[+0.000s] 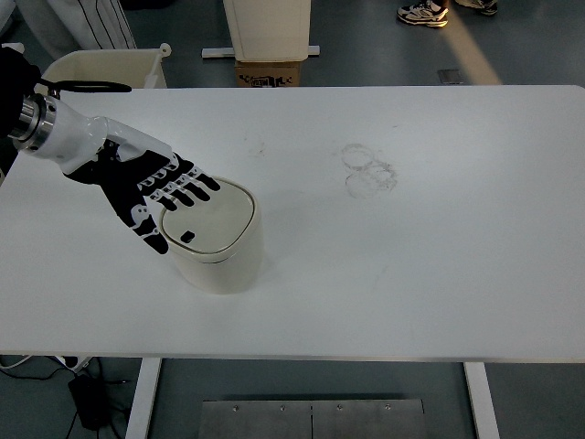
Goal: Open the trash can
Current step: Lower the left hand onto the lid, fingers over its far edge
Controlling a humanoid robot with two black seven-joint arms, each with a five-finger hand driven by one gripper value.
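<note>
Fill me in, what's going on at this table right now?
A humanoid robot's left hand reaches in from the left over a small cream trash can standing on a white table. Its fingers are spread and lie over the lid, near the dark button on it. The lid looks closed, so the can is not yet open. The right hand is not in view. Someone's shoes show beyond the far edge.
</note>
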